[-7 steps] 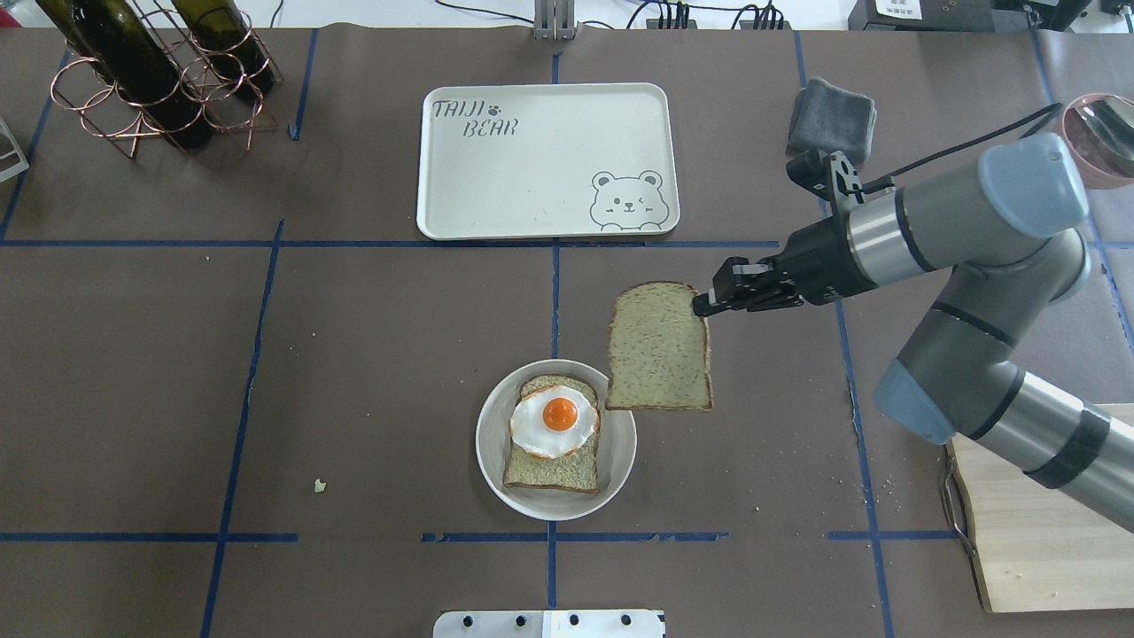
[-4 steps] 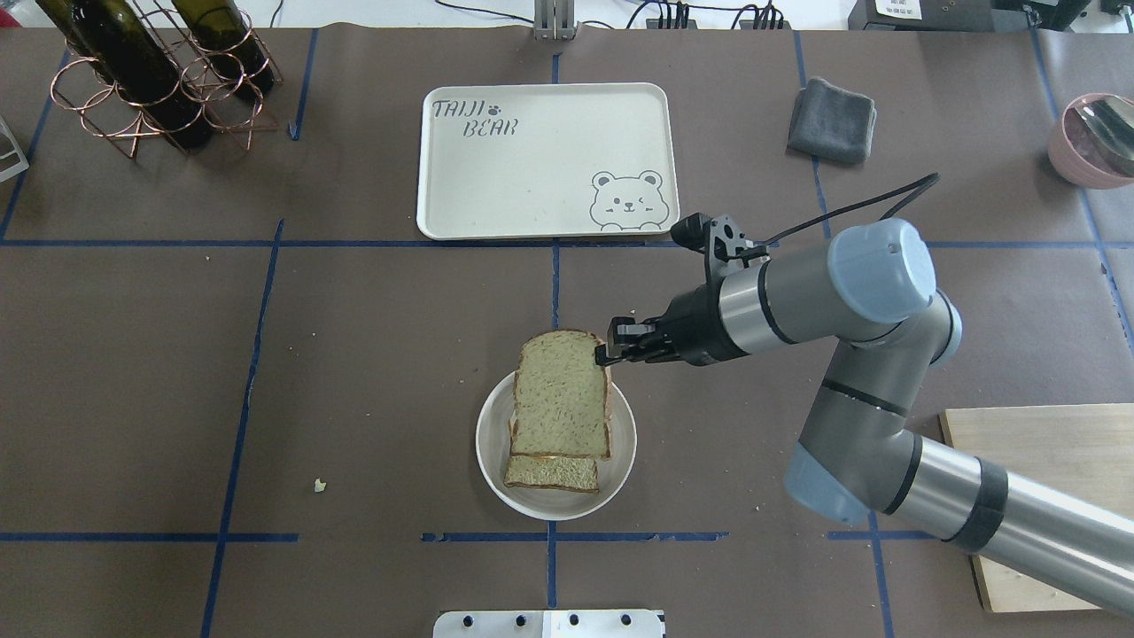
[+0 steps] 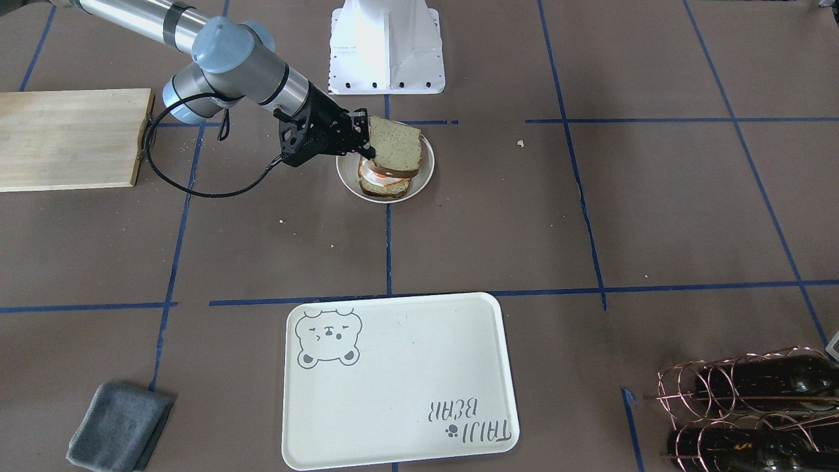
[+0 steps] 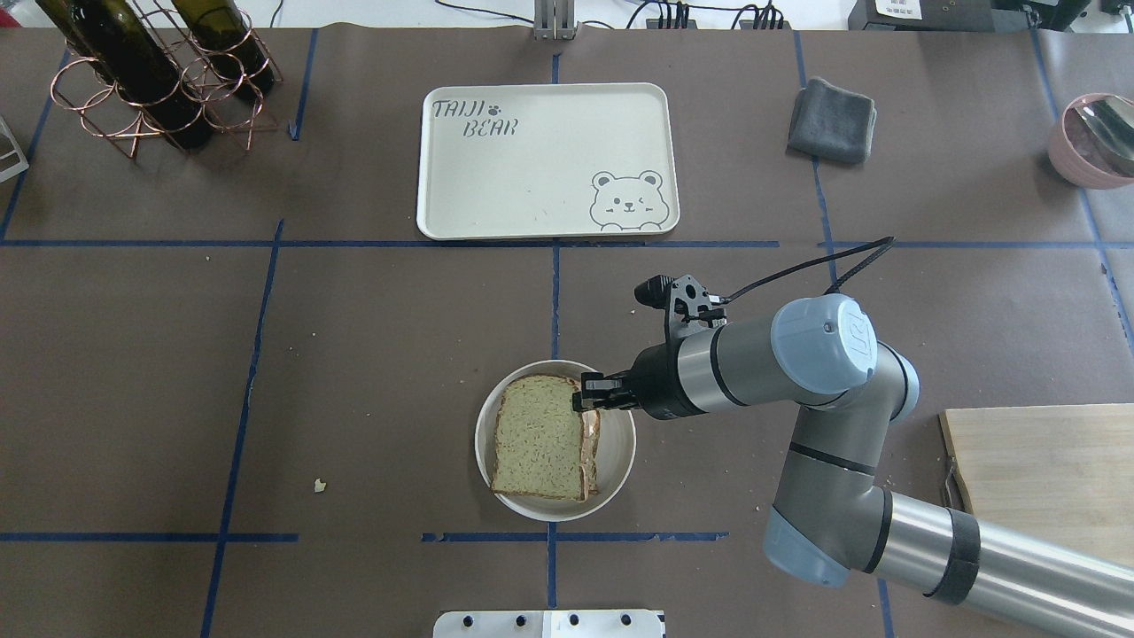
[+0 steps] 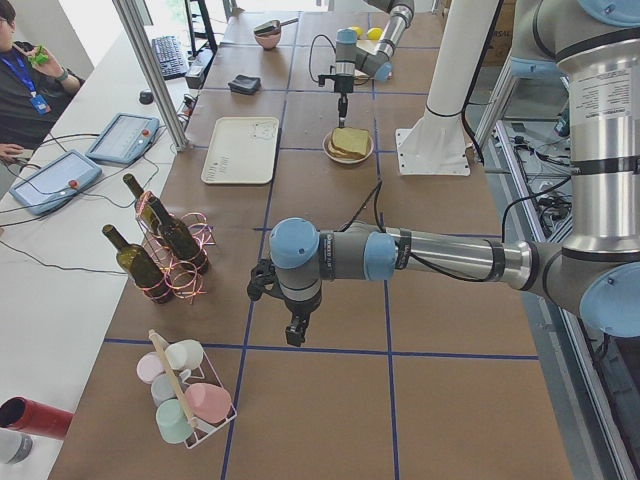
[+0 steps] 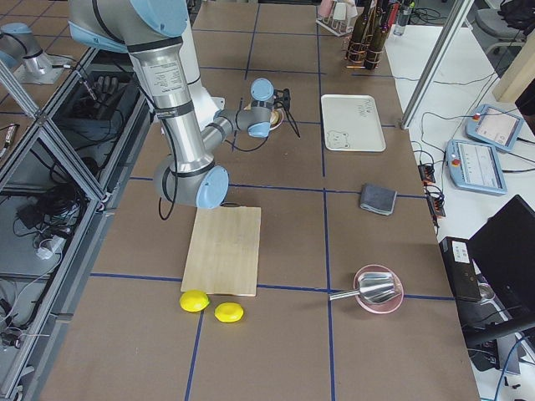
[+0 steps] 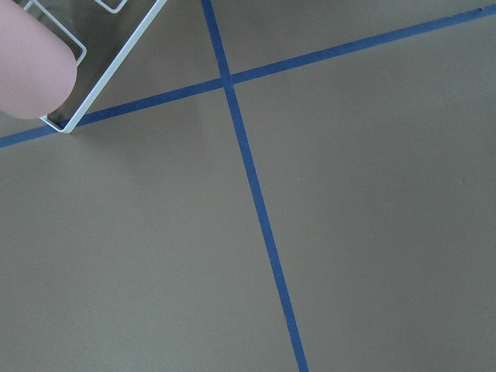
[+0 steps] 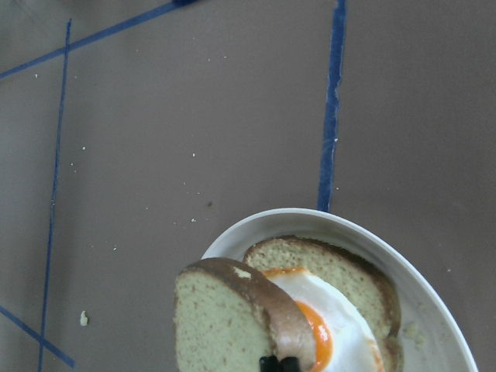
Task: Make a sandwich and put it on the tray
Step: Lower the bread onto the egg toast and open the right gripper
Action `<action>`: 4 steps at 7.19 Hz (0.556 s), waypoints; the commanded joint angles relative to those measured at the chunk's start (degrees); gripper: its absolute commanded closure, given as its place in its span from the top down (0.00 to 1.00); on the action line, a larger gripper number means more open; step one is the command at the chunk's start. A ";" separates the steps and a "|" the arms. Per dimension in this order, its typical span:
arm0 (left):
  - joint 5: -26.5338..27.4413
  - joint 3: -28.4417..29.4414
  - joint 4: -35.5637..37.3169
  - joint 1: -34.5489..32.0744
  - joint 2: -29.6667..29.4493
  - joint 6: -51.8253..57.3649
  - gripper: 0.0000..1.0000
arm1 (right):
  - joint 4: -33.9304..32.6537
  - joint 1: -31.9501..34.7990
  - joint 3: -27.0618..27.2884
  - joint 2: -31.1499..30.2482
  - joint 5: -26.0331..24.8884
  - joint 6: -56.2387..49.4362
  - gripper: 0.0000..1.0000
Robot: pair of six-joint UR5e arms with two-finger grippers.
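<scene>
My right gripper [image 4: 585, 397] is shut on the edge of the top bread slice [image 4: 536, 434] and holds it over the small round plate [image 4: 620, 443]. That slice [image 3: 393, 145] sits tilted just above the fried egg [image 3: 387, 174] and the bottom slice [image 3: 383, 187]; I cannot tell if it touches them. The right wrist view shows the egg [image 8: 333, 341] under the held slice [image 8: 225, 310]. The cream bear tray [image 4: 532, 177] lies bare further out. My left gripper [image 5: 295, 335] hangs over the table far to the left; I cannot tell whether it is open or shut.
A wooden cutting board [image 4: 1045, 478] lies at the right front. A grey cloth [image 4: 831, 120] and a pink bowl [image 4: 1094, 137] are at the back right. A copper rack with wine bottles [image 4: 151, 80] stands at the back left. A cup rack [image 5: 185, 400] stands near my left arm.
My right gripper has carried the bread slice left and nearer the robot, from beside the plate to over it. The slice now covers the egg in the overhead view.
</scene>
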 commanded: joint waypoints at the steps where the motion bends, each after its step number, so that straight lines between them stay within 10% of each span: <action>1: -1.49 0.33 0.00 0.06 -0.02 0.00 1.00 | -0.02 0.42 -0.16 -0.82 0.33 -0.38 0.00; 3: -1.49 0.33 0.00 0.14 0.07 0.00 1.00 | -0.02 0.78 0.02 -1.52 0.16 -0.56 0.00; 4: -1.49 0.24 0.00 0.14 0.07 0.00 1.00 | -0.02 1.39 -0.07 -1.70 0.59 -0.65 0.21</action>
